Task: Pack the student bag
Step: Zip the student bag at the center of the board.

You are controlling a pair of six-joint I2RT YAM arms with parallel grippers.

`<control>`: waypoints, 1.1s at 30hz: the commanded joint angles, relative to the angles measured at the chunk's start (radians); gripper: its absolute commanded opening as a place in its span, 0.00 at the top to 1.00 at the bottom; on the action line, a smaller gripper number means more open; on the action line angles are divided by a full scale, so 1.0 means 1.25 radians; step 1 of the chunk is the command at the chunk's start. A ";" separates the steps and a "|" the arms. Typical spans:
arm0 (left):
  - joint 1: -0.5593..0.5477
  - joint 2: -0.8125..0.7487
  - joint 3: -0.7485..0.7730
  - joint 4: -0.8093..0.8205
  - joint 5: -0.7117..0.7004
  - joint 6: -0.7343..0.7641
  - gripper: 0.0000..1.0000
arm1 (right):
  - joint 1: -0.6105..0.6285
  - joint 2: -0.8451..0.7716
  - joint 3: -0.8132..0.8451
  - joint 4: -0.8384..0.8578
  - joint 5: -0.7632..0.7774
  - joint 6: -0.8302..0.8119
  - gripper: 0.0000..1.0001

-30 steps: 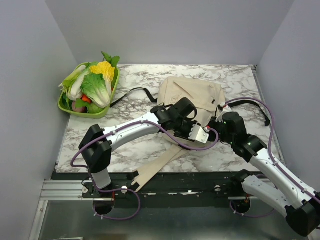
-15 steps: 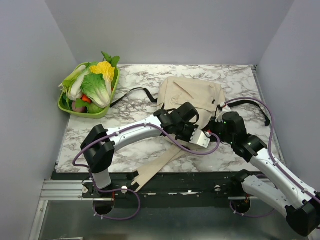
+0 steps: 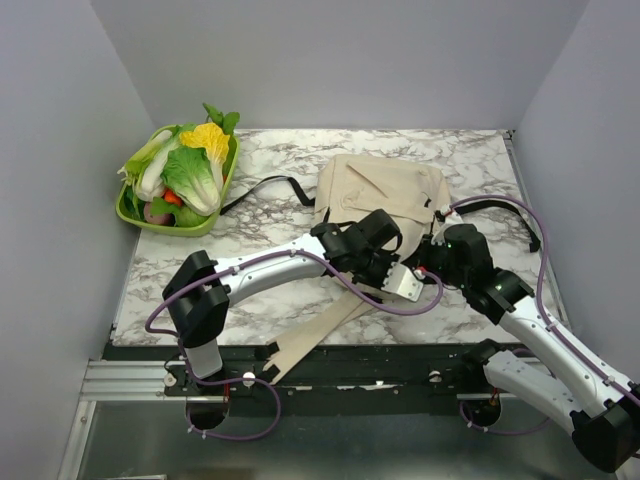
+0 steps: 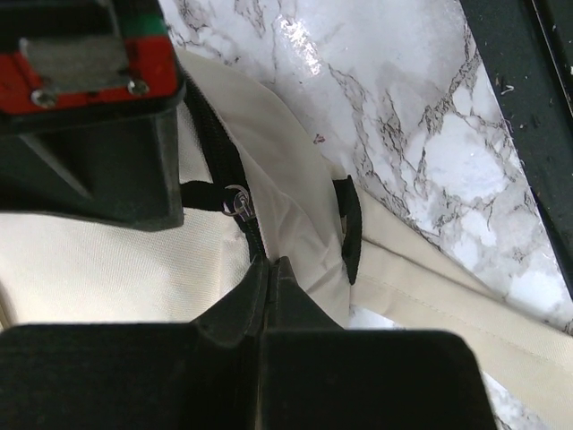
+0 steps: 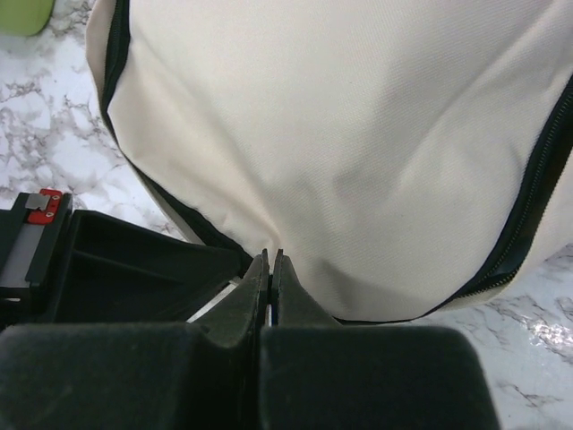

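The student bag (image 3: pixel 385 188) lies flat at the middle right of the marble table, beige cloth with black zipper trim. My left gripper (image 3: pixel 397 268) is at its near edge, shut on the bag's black zipper line (image 4: pixel 253 235), with a small metal zipper pull (image 4: pixel 236 202) just ahead of the fingertips. My right gripper (image 3: pixel 430 250) is close beside it, shut on a fold of the bag's beige cloth (image 5: pixel 358 143) at the near edge. In the left wrist view the two fingers meet at the tip (image 4: pixel 269 262); in the right wrist view they also meet (image 5: pixel 269 255).
A green basket (image 3: pixel 128 212) full of toy vegetables stands at the back left. A black strap (image 3: pixel 262 189) trails left from the bag. Long beige straps (image 3: pixel 312 340) run over the table's front edge. Purple cables loop near both wrists. Grey walls close in on three sides.
My left gripper has shifted a little toward the near edge along the bag's rim. The right gripper has barely moved.
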 commanded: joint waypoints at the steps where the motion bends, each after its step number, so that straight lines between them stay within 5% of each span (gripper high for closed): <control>1: -0.008 -0.029 -0.012 -0.074 -0.001 0.015 1.00 | -0.004 -0.013 0.013 -0.042 0.052 0.000 0.99; 15: 0.116 -0.204 -0.181 -0.180 -0.044 0.151 1.00 | -0.004 -0.010 0.008 -0.058 0.126 0.014 0.99; 23: 0.100 -0.197 -0.170 -0.154 -0.027 0.101 1.00 | -0.004 0.020 0.023 -0.013 0.071 0.016 0.99; 29: 0.080 -0.158 -0.067 -0.099 -0.002 -0.046 0.87 | 0.010 0.008 -0.013 0.080 -0.013 0.048 0.99; 33: 0.079 -0.137 -0.041 -0.091 0.022 -0.092 0.59 | 0.029 -0.013 -0.022 0.087 -0.013 0.038 0.99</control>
